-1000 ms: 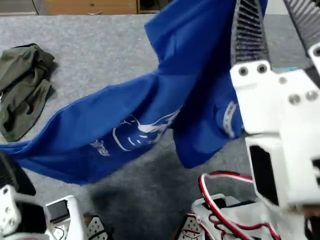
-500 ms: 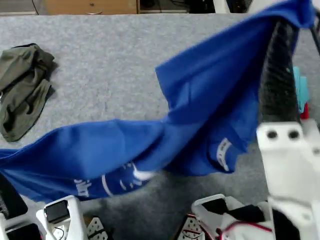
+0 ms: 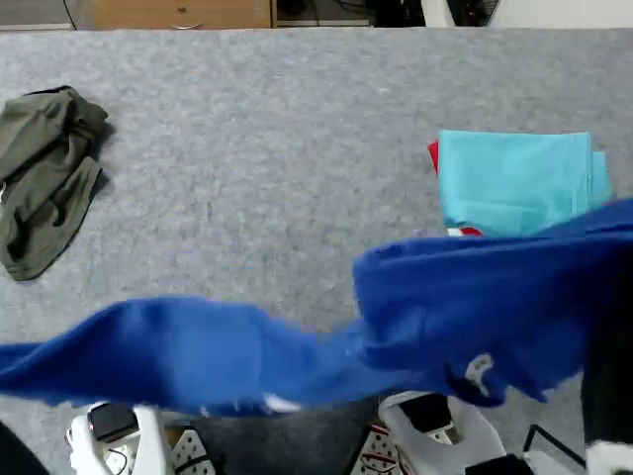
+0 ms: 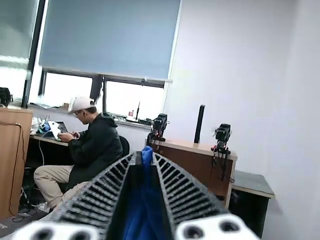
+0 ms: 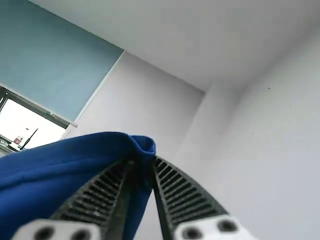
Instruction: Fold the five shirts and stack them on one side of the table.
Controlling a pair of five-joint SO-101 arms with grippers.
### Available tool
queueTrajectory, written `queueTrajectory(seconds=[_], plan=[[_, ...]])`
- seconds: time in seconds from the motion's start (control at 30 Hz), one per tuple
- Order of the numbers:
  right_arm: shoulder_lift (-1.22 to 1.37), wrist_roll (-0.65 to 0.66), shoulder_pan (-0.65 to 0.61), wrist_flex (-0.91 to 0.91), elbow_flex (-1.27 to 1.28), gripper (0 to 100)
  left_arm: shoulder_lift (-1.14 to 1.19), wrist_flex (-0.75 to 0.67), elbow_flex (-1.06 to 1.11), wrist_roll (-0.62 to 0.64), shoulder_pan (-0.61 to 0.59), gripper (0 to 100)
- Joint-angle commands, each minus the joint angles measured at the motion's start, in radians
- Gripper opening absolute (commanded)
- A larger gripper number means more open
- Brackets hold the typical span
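A blue shirt point(image 3: 396, 327) hangs stretched across the near edge of the table in the high view, held up at both ends. My left gripper point(image 4: 145, 160) is shut on a fold of the blue shirt point(image 4: 146, 200) and points up toward the room. My right gripper point(image 5: 142, 165) is shut on another edge of the blue shirt point(image 5: 60, 175), aimed at the ceiling. A folded light-blue shirt point(image 3: 519, 183) lies at the right on a red one point(image 3: 434, 154). A crumpled olive shirt point(image 3: 45, 168) lies at the far left.
The grey felt table point(image 3: 267, 148) is bare in the middle and at the back. The arms' white bases point(image 3: 119, 435) stand at the near edge, with the other base point(image 3: 435, 426) to its right. A wooden cabinet point(image 3: 178, 12) stands behind the table.
The blue shirt has been pulled toward the near edge and stretched out wider. The arm that covered the right side has swung away, uncovering the folded light-blue shirt.
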Motion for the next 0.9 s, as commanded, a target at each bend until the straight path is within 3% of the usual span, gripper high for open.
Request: queueTrajectory(seconds=[0.0, 0.1, 0.2, 0.43, 0.6, 0.73, 0.87], plan=[[0.007, 0.006, -0.004, -0.011, 0.064, 0.2, 0.018, -0.011, 0.026, -0.009, 0.003, 2], [0.007, 0.006, -0.004, -0.058, 0.165, 0.2, 0.019, -0.021, 0.16, -0.087, 0.008, 2], [0.007, 0.006, -0.004, -0.17, 0.332, 0.2, 0.019, -0.153, 0.379, -0.135, 0.009, 2], [0.007, 0.003, -0.01, -0.591, 0.909, 0.2, 0.022, -0.684, 0.957, -0.14, 0.051, 2], [0.061, 0.0, -0.008, -0.918, 1.279, 0.2, 0.13, -1.175, 1.336, -0.258, 0.129, 2], [0.213, -0.003, -0.005, -1.031, 1.372, 0.2, 0.355, -1.479, 1.436, -0.285, 0.152, 2], [0.418, -0.094, -0.005, -1.071, 1.299, 0.2, 0.647, -1.553, 1.329, -0.285, 0.15, 2]])
